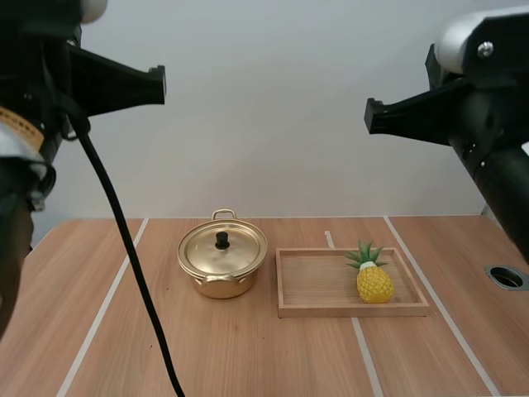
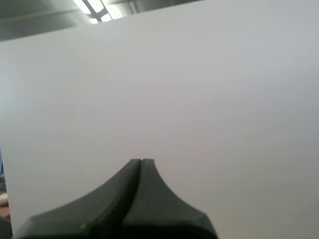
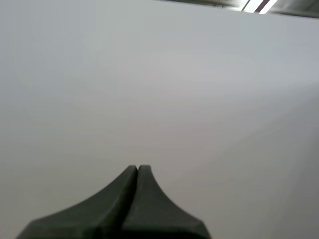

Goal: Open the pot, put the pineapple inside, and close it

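Pineapple (image 1: 374, 282) in tray (image 1: 347, 312) (pot (image 1: 221, 263) lidded); left fingers (image 2: 119, 196), right fingers (image 3: 117, 206) closed empty, high above.

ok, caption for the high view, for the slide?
Setup: lidded gold pot beside a wooden tray holding the pineapple, nothing grasped yet.

**Both arms raised, hands closed**

The left arm (image 1: 29, 99) and right arm (image 1: 488, 132) are held high above the counter (image 1: 248, 356), one at each side. The left hand (image 1: 159, 84) reaches level towards the middle. The right hand (image 1: 370, 116) points back at it, a little lower, and the two are well apart. In each wrist view the fingers (image 2: 119, 199) (image 3: 117, 204) lie pressed together as one dark wedge, gripping nothing. Neither hand is near the counter.
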